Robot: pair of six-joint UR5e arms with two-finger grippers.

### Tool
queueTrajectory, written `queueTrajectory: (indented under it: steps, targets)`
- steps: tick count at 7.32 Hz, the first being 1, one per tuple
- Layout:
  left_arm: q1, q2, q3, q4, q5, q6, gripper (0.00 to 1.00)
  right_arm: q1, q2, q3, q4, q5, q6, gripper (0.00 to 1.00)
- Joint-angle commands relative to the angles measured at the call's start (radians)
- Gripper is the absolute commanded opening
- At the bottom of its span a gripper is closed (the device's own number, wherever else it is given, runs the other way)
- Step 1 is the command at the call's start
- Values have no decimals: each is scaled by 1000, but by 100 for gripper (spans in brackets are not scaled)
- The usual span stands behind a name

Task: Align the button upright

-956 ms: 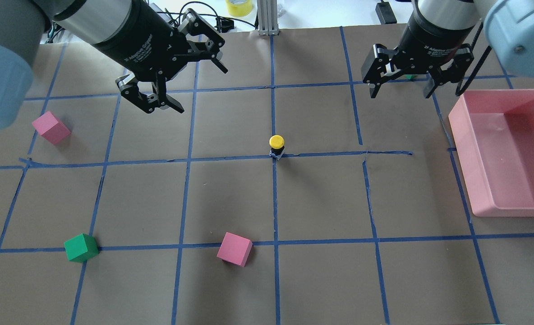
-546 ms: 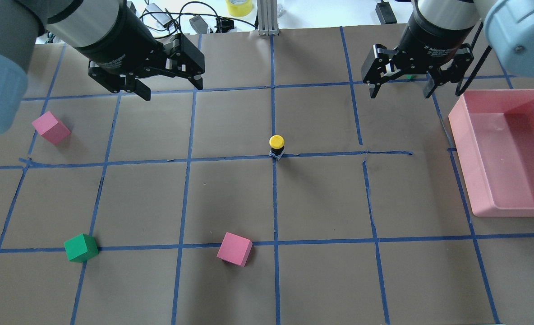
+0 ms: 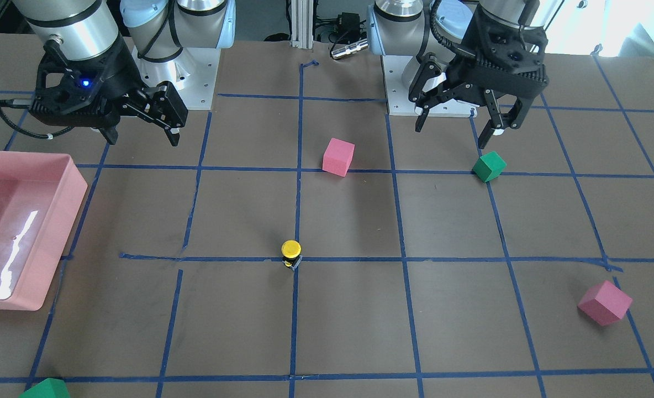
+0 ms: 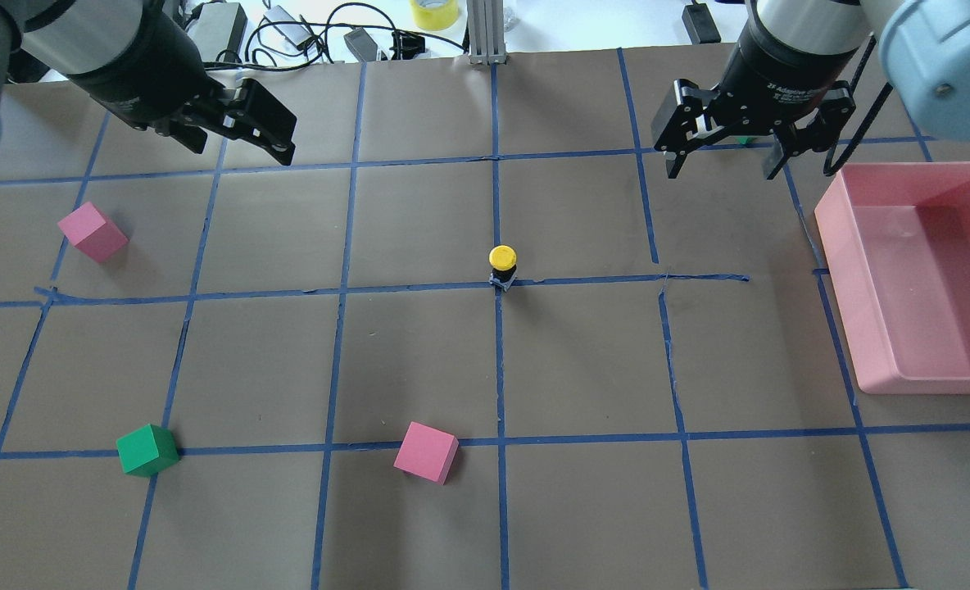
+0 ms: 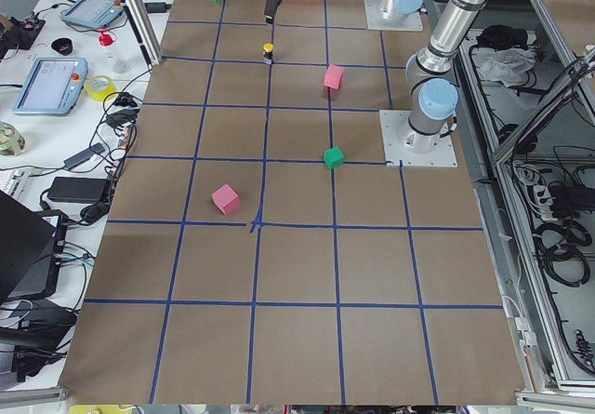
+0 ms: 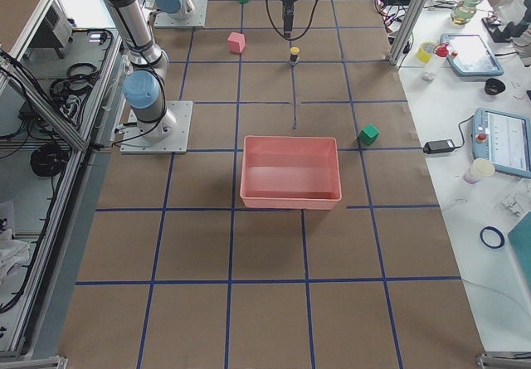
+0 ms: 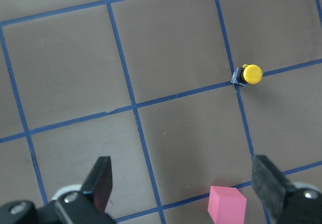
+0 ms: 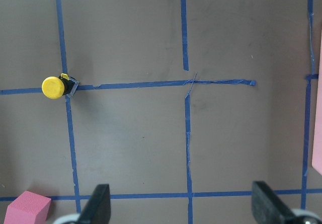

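The button (image 4: 502, 266) has a yellow cap over a black body and stands upright on a blue tape crossing near the table's middle. It also shows in the front view (image 3: 291, 253), the left wrist view (image 7: 249, 75) and the right wrist view (image 8: 56, 87). My left gripper (image 4: 239, 147) is open and empty, high at the far left, well away from the button; it also shows in the front view (image 3: 453, 132). My right gripper (image 4: 722, 168) is open and empty at the far right, also apart from the button.
A pink tray (image 4: 841, 270) sits at the right edge. Two pink cubes (image 4: 92, 231) (image 4: 426, 451) and a green cube (image 4: 147, 449) lie on the left and near side. Another green cube (image 3: 45, 389) lies beyond the right gripper. Cables and tape lie past the far edge.
My left gripper has swung left and toward the far edge, away from the button, turning as it went. The right gripper barely moved. The button has stayed put.
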State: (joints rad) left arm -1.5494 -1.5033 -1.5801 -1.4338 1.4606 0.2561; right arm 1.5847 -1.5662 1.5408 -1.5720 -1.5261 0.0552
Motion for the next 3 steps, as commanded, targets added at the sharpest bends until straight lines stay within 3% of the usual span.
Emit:
queueTrajectory:
  steps: [1,3]
  targets:
    - [6,0,-20,-17,12,25,100,-2,1,1,1,-2,-2,100]
    - [6,14,0,-129,21,23,100,0,1,1,1,0,-2,100]
